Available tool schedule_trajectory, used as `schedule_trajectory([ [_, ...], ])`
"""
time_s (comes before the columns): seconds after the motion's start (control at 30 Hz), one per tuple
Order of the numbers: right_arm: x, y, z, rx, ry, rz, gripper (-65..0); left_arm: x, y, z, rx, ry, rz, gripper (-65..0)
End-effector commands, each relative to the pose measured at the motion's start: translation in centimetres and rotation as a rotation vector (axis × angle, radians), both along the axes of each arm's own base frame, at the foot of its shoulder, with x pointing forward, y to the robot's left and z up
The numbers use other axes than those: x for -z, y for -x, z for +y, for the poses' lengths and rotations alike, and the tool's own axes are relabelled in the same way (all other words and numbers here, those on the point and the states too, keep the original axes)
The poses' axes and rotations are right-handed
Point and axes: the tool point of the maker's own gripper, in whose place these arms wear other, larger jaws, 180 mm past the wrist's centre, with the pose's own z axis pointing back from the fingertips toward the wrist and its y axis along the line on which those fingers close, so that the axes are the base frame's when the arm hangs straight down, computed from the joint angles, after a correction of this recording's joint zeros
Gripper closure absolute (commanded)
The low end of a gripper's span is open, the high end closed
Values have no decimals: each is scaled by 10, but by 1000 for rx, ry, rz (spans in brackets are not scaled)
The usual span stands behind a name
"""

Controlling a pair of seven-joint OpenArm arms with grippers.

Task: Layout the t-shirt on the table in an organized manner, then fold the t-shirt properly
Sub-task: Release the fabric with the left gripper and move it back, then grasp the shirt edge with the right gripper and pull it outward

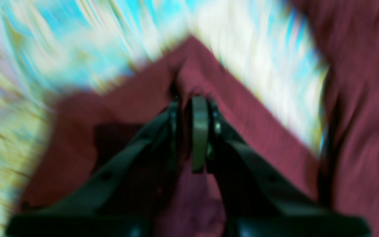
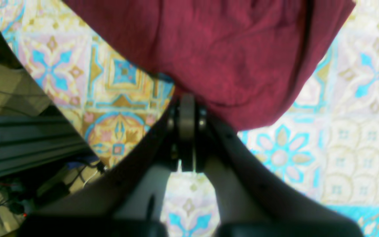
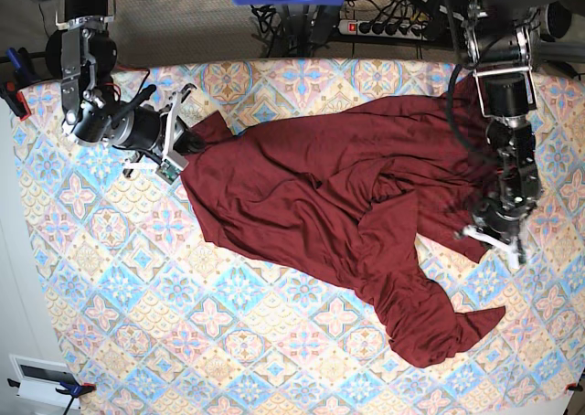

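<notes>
left wrist view, blurred: the left gripper (image 1: 189,108) pinches a peaked fold of the thin dark maroon t-shirt (image 1: 258,131).

right wrist view: the right gripper (image 2: 187,108) is shut and empty above the shirt's edge.

base view: the shirt sprawls crumpled across the pastel tile-patterned table (image 3: 110,278).

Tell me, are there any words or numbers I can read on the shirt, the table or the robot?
None can be read.
T-shirt: plain maroon, no print showing.
Table: only tile patterns, no letters.
Left gripper and right gripper: no labels visible; the left wrist view is blurred.
</notes>
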Motion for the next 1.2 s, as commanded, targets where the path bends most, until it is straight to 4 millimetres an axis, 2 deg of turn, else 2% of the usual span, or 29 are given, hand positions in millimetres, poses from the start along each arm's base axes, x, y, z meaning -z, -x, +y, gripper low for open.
schedule_trajectory([
  [0.0, -10, -5, 0, -7, -13, -33, 0, -38, -15, 25, -34, -43, -88, -30],
  [0.03, -10, -5, 1, -7, -15, -34, 0, -47, -19, 33, -43, -55, -101, -30],
  [0.13, -10, -5, 1, -8, -15, -33, 0, -57, -28, 53, -80, -76, -98, -32],
  [0.3, -10, -5, 2, -8, -18, -34, 0, -73, -39, 100, -170, -146, -141, -33],
  [0.4, -10, -5, 2, -8, -18, -34, 0, -85, -45, 119, -206, -180, -158, -33],
  [0.5, -10, -5, 1, -8, -16, -33, 0, -106, -50, 136, -236, -238, -200, -33],
  [0.53, -10, -5, 1, -8, -16, -33, 0, -117, -48, 147, -246, -274, -213, -33],
  [0.63, -10, -5, 1, -5, -16, -34, 0, -132, -43, 163, -263, -315, -231, -33],
  [0.77, -10, -6, 0, -2, -17, -37, 0, -162, -18, 208, -354, -393, -241, -33],
  [0.83, -11, -6, 0, -1, -17, -38, 0, -170, -9, 220, -377, -422, -248, -33],
  [0.87, -12, -7, 0, -1, -19, -42, 0, -169, -6, 223, -380, -426, -238, -33],
  [0.93, -23, -22, 1, -7, -20, -87, 0, -163, -3, 223, -372, -424, -212, -33],
  [1.0, -37, -38, 1, -7, -18, -138, -15, -145, 5, 220, -359, -412, -156, -33],
  [1.1, -50, -60, -3, 4, -2, -192, -67, -122, 3, 187, -266, -347, -119, -33],
  [1.17, -56, -78, -8, 19, -2, -211, -102, -109, 4, 155, -189, -290, -101, -34],
])
